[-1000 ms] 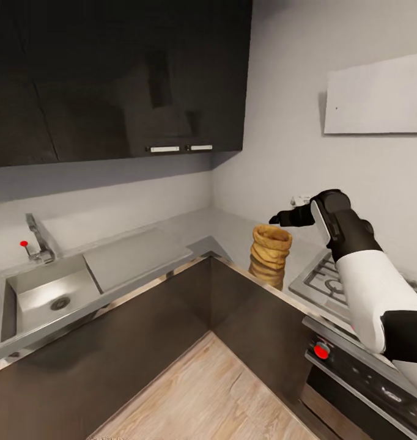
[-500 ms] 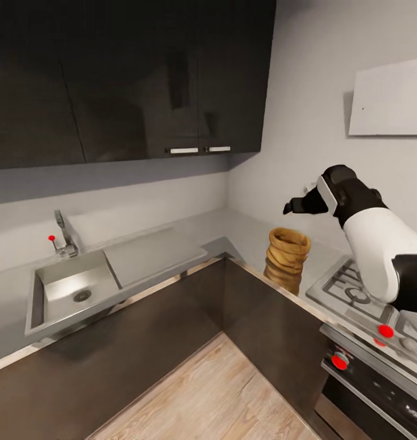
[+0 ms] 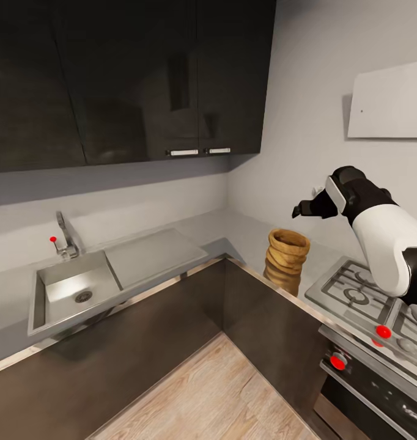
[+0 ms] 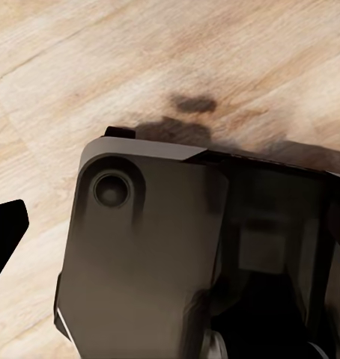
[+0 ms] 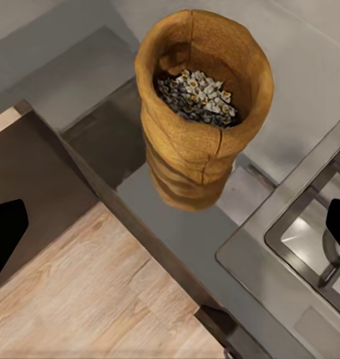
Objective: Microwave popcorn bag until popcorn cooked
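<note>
my right gripper, fingers spread with nothing between them, hangs above and just beside the tan crumpled paper popcorn bag. the bag stands upright on the grey brushed-steel countertop, near its corner and next to the steel gas hob. small whitish popcorn kernels lie inside the sack. my left gripper's dark fingertip juts in over light wood floor; i cannot tell its state, a dark housing hiding much.

Head view facing the counter corner, right wrist view above the popcorn bag, both sharing it
</note>
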`<state>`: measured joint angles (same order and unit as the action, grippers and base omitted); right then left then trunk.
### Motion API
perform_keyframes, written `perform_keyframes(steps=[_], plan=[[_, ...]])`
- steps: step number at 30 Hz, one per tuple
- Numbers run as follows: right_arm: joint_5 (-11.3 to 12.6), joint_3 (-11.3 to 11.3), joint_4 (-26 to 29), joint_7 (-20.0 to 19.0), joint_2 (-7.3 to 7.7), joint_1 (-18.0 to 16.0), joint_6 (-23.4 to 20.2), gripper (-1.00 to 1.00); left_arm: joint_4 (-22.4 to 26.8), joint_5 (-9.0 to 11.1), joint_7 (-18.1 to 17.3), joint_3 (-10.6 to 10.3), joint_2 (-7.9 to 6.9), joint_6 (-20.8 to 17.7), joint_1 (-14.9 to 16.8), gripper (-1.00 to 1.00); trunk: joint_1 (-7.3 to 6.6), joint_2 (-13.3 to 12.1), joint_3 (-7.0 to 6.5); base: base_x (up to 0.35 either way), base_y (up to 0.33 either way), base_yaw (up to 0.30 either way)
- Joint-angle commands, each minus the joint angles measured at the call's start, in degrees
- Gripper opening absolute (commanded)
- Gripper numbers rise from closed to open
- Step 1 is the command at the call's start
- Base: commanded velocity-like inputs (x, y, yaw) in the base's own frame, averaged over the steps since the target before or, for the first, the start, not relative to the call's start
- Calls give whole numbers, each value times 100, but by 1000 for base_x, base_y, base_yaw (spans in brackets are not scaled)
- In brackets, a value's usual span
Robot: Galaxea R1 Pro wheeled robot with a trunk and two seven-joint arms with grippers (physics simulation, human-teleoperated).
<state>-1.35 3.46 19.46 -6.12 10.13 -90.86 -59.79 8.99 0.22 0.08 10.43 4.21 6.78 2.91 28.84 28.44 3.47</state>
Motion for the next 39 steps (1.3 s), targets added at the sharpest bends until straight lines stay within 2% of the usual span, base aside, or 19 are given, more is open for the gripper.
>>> perform_keyframes(steps=[1, 14, 39], plan=[[-19, 38, 5, -50, 6, -2, -21, 100, -6, 6, 1, 25, 2, 17, 6, 100, -20, -31, -6, 0, 0, 0], [-16, 57, 5, -65, 0, 56, -21, 100, -4, -5, 1, 11, 10, 22, -7, 100, -305, -553, -240, 0, -81, 0], [-21, 67, -4, -67, -33, 60, -21, 100, -12, 15, 18, 34, -11, -2, 25, 100, -305, -553, -240, 0, 0, 0]])
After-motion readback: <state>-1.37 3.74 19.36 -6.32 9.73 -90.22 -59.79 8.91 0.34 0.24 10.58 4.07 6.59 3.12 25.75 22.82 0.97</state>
